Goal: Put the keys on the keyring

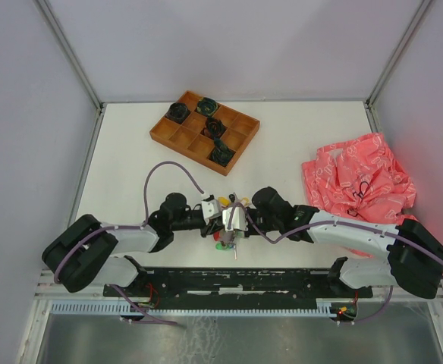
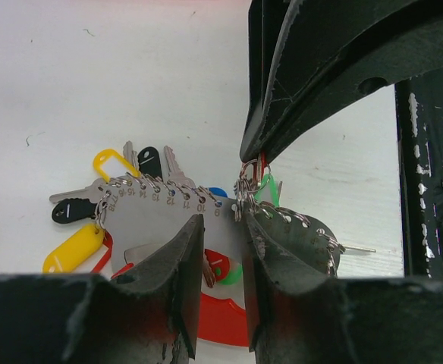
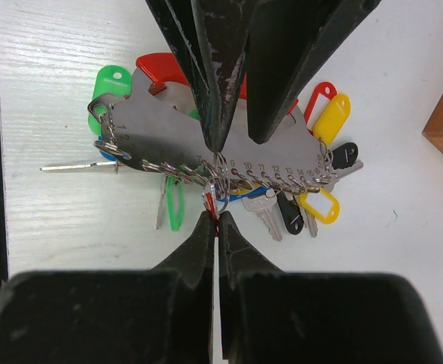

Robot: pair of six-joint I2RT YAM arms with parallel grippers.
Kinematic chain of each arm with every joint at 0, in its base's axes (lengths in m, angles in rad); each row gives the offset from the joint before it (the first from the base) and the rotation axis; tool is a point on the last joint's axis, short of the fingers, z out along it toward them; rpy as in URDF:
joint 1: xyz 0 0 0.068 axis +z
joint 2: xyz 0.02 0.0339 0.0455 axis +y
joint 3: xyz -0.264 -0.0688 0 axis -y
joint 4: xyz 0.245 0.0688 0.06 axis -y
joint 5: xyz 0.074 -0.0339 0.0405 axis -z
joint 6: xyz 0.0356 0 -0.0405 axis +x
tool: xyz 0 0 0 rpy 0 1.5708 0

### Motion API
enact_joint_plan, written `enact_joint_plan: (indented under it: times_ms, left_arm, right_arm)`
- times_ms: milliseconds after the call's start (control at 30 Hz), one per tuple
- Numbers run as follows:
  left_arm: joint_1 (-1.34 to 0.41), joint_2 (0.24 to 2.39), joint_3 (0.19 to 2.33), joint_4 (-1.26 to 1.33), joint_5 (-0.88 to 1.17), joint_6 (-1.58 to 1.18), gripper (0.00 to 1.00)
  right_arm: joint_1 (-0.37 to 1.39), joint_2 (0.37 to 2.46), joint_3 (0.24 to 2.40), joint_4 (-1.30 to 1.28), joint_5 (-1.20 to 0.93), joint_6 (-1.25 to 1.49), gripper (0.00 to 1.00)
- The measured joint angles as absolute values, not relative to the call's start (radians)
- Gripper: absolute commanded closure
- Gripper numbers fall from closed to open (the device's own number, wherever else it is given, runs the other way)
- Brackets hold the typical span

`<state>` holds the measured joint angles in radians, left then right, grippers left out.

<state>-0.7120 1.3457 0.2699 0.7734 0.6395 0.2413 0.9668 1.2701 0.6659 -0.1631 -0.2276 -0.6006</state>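
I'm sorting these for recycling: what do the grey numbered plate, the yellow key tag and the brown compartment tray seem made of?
Grey numbered plate: likely metal, dull brushed sheen, punched holes. Yellow key tag: probably plastic, smooth, glossy, saturated colour. Brown compartment tray: looks like wood, matte warm brown; grain too small to confirm.

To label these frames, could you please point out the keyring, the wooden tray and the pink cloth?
keyring (image 3: 168, 136): right wrist view, grey metal plate.
wooden tray (image 1: 182, 137): top view, an empty compartment.
pink cloth (image 1: 335, 174): top view, its middle.
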Motion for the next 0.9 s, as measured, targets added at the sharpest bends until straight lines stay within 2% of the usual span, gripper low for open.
enact_joint_plan:
  times_ms: [900]
  left_arm:
    - [-0.708,1.435,0.287,0.828,0.683,0.242,0.78]
  right_arm:
    - [0.96,1.271,0.666,-0.167,-0.233,-0.588,0.99]
